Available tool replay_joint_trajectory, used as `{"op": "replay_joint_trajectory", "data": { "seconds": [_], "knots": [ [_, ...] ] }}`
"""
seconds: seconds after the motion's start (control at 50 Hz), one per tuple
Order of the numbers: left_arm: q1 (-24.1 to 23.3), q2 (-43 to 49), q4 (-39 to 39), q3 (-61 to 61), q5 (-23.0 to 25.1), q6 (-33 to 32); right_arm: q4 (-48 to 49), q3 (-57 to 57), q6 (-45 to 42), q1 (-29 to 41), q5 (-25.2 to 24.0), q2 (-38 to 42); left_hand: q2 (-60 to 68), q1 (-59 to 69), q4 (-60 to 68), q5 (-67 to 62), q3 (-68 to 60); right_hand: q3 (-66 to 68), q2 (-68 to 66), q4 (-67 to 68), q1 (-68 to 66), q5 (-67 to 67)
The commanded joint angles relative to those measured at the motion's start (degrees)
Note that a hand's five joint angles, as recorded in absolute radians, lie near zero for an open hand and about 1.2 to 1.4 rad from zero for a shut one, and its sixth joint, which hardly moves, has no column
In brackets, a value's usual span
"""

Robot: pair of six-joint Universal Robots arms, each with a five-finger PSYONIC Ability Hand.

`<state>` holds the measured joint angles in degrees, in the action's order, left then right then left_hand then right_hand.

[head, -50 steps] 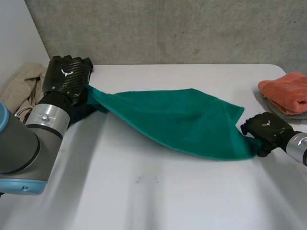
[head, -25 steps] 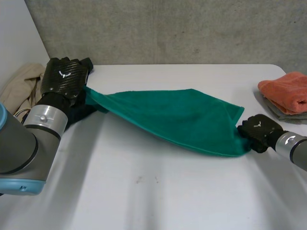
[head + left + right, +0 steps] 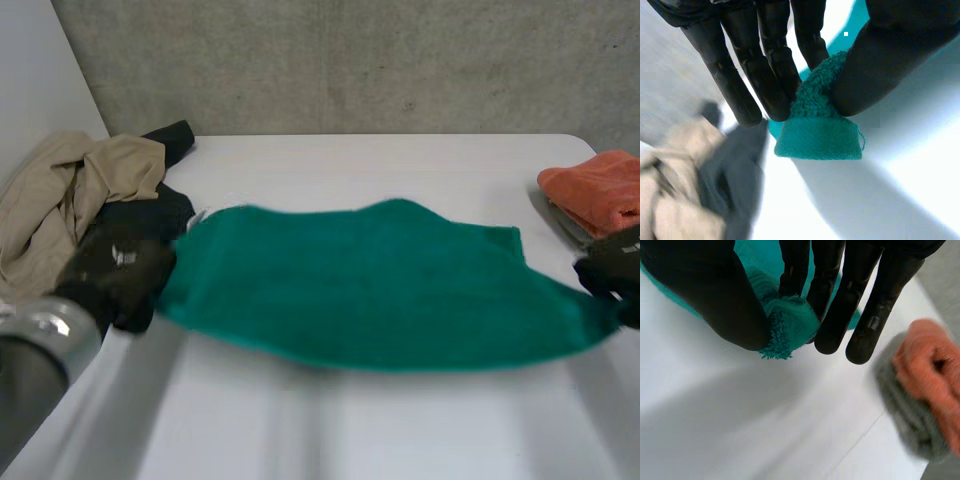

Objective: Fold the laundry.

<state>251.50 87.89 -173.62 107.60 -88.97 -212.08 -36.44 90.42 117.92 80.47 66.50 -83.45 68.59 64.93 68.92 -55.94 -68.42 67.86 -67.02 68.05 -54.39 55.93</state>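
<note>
A green towel (image 3: 380, 285) is stretched wide between my two hands, held up over the white table (image 3: 400, 440). My left hand (image 3: 115, 275) pinches the towel's left corner (image 3: 817, 125) between thumb and fingers. At the far right edge my right hand (image 3: 612, 272) pinches the opposite corner (image 3: 785, 325) the same way. Both corners stick out a little past the fingertips, above the table.
A heap of beige (image 3: 60, 195) and black (image 3: 155, 210) clothes lies at the table's left, close to my left hand. A folded orange cloth (image 3: 598, 190) on a grey one (image 3: 910, 410) sits at the right edge, just beyond my right hand.
Both hands have lifted and pulled apart toward the near side, spreading the towel flat and taut. The left arm has swung down from the back-left corner. The right hand has kept hold of its corner.
</note>
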Motion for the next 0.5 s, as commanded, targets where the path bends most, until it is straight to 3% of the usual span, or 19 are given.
{"op": "replay_joint_trajectory", "data": {
  "seconds": [0.02, 0.08, 0.16, 0.3, 0.44, 0.5],
  "knots": [
    [0.7, 0.0, 7.7, 4.3, -0.1, -7.7, -5.3, 3.4, -7.0, -0.9, 1.3, 0.0, 11.4, 15.1, 11.1, -14.1, -11.6, 12.1, -13.0, 11.9, -25.6, 14.1],
    [0.3, 2.7, 2.8, 4.0, -0.1, -7.3, -3.2, 3.3, -5.8, -0.1, 1.4, 2.6, 11.4, 15.1, 11.1, -14.1, -11.6, 12.1, -13.0, 11.9, -25.6, 14.1],
    [-0.5, 9.6, -4.8, 1.0, -0.2, -7.2, 2.7, -1.9, -1.0, 3.4, 2.4, 12.3, 11.4, 15.1, 11.1, -14.1, -11.6, 12.1, -13.0, 11.9, -25.6, 14.1],
    [-0.7, 21.1, -13.6, -9.6, -0.8, -7.2, 11.2, -12.5, 5.9, 9.6, 7.1, 17.5, 11.4, 15.1, 11.1, -14.1, -11.6, 12.1, -13.0, 11.9, -25.6, 14.1],
    [-1.4, 30.2, -22.5, -30.8, -0.5, -7.6, 29.3, -27.5, 12.4, 14.4, 9.6, 19.6, 11.4, 15.1, 11.1, -14.1, -11.6, 12.1, -13.0, 11.9, -25.6, 14.1],
    [-1.3, 31.2, -31.2, -40.0, -0.4, -7.5, 42.3, -33.0, 17.8, 15.1, 10.6, 19.1, 11.4, 15.1, 11.1, -14.1, -11.6, 12.1, -13.0, 11.9, -25.6, 14.1]
  ]
}}
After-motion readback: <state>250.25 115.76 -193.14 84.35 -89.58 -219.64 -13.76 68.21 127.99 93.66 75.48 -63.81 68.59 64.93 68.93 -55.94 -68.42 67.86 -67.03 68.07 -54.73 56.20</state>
